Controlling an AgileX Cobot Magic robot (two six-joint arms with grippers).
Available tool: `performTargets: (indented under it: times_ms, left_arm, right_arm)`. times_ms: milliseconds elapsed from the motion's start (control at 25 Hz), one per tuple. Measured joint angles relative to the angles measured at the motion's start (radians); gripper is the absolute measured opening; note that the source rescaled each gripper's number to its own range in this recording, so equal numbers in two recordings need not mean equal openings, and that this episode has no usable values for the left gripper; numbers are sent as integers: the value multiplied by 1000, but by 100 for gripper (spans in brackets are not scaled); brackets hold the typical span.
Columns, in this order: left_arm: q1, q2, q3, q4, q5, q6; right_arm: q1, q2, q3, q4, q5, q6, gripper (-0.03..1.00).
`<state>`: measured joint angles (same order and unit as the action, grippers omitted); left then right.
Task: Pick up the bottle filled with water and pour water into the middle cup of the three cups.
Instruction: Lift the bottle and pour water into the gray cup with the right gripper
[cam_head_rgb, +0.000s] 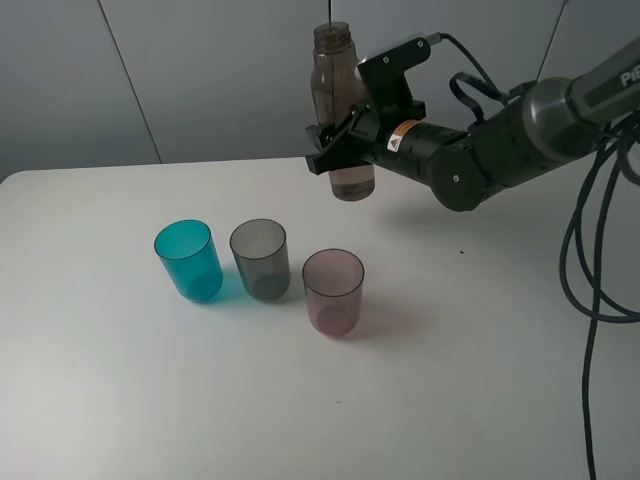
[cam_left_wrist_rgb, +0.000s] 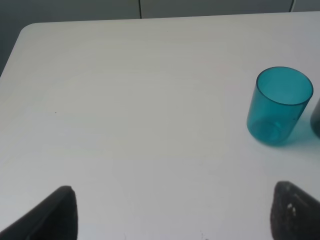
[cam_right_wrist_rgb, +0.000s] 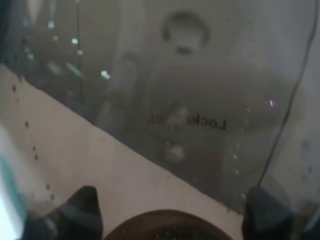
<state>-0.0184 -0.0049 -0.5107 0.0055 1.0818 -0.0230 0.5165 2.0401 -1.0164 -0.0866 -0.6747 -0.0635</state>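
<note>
My right gripper (cam_head_rgb: 340, 140) is shut on the smoky-brown bottle (cam_head_rgb: 338, 105), holding it upright in the air above the table's far side, behind and to the right of the cups. The bottle fills the right wrist view (cam_right_wrist_rgb: 190, 120). The three cups stand in a row: teal-blue cup (cam_head_rgb: 188, 260) at the left, smoky-grey middle cup (cam_head_rgb: 260, 259), pinkish-mauve cup (cam_head_rgb: 333, 291) at the right. The left arm is out of the exterior view. In the left wrist view my left gripper (cam_left_wrist_rgb: 172, 212) is open and empty over bare table, with the teal cup (cam_left_wrist_rgb: 279, 105) ahead of it.
The white table (cam_head_rgb: 120, 400) carries only the cups. Its far edge meets a grey wall (cam_head_rgb: 200, 70). Black cables (cam_head_rgb: 590, 260) hang at the right side beside the right arm (cam_head_rgb: 500, 140).
</note>
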Motion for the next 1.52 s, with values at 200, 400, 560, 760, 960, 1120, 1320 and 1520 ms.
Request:
performTargets:
  times_ms: [200, 400, 560, 760, 960, 1120, 1320, 1520]
  left_arm:
    - [0, 0, 0, 0, 0, 0]
    - [0, 0, 0, 0, 0, 0]
    - [0, 0, 0, 0, 0, 2]
    - [0, 0, 0, 0, 0, 2]
    - [0, 0, 0, 0, 0, 2]
    - [0, 0, 0, 0, 0, 2]
    - [0, 0, 0, 0, 0, 2]
    - [0, 0, 0, 0, 0, 2]
  right_arm:
    - [0, 71, -42, -6, 2, -152, 3]
    - [0, 87, -44, -8, 3, -383, 3]
    - [0, 87, -44, -15, -12, -567, 3]
    - [0, 87, -44, -59, -16, -752, 3]
    - [0, 87, -44, -181, -27, -852, 3]
    - [0, 87, -46, -250, -29, -945, 3]
    - [0, 87, -46, -264, -31, -1055, 3]
    - [0, 87, -46, -266, -31, -1115, 3]
